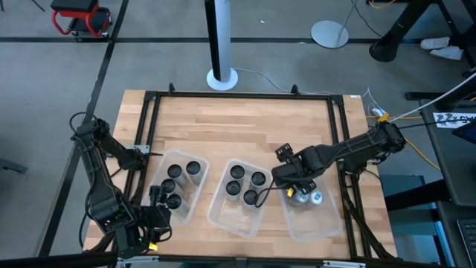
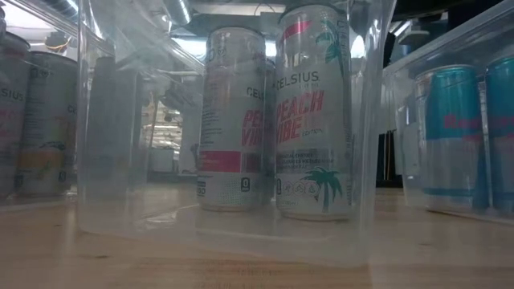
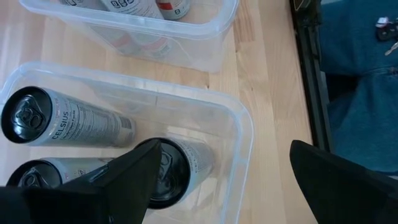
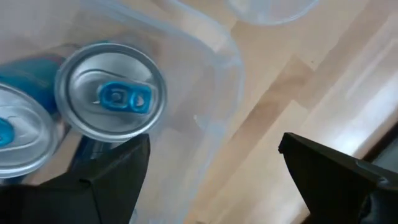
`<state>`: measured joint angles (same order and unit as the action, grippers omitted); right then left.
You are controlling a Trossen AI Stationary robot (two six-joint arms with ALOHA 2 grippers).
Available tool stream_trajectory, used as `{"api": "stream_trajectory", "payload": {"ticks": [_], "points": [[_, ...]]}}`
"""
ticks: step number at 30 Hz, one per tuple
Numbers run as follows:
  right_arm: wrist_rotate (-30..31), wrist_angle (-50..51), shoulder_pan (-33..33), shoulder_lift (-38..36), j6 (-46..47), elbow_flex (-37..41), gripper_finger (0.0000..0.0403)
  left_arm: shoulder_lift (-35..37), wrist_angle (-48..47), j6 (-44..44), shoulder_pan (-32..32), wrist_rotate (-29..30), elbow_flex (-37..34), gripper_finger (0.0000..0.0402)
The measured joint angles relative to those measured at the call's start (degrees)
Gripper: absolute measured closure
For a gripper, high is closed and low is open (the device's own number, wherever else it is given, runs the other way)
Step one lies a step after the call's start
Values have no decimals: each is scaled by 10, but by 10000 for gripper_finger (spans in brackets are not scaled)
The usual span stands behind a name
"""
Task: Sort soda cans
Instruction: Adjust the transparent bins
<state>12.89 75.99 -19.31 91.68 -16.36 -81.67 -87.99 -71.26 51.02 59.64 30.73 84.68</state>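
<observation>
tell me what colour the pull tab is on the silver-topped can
Blue, on the silver-topped can; the right wrist view shows it best.

The table (image 1: 245,126) is pale wood with a smooth, faintly grained, matt top, framed by black metal rails (image 1: 152,119). The three bins (image 1: 239,219) along the lower part of the high view are clear, glossy plastic. The cans (image 2: 313,112) are smooth printed metal, the tops black and shiny in the left and middle bins, bright silver with blue tabs (image 4: 124,96) in the right one.
</observation>
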Motion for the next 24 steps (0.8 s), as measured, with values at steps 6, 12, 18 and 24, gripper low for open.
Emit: {"api": "stream_trajectory", "payload": {"ticks": [6, 12, 18, 24], "points": [[55, 0, 4, 0, -1, 0, 39, 0, 0, 0, 0, 6, 0, 59], [67, -1, 18, 0, -2, 0, 39, 0, 0, 0, 0, 6, 0, 59], [108, 1, 26, 0, -6, 0, 39, 0, 0, 0, 0, 6, 0, 59], [121, 4, 29, 0, -17, 0, 39, 0, 0, 0, 0, 6, 0, 59]]}}
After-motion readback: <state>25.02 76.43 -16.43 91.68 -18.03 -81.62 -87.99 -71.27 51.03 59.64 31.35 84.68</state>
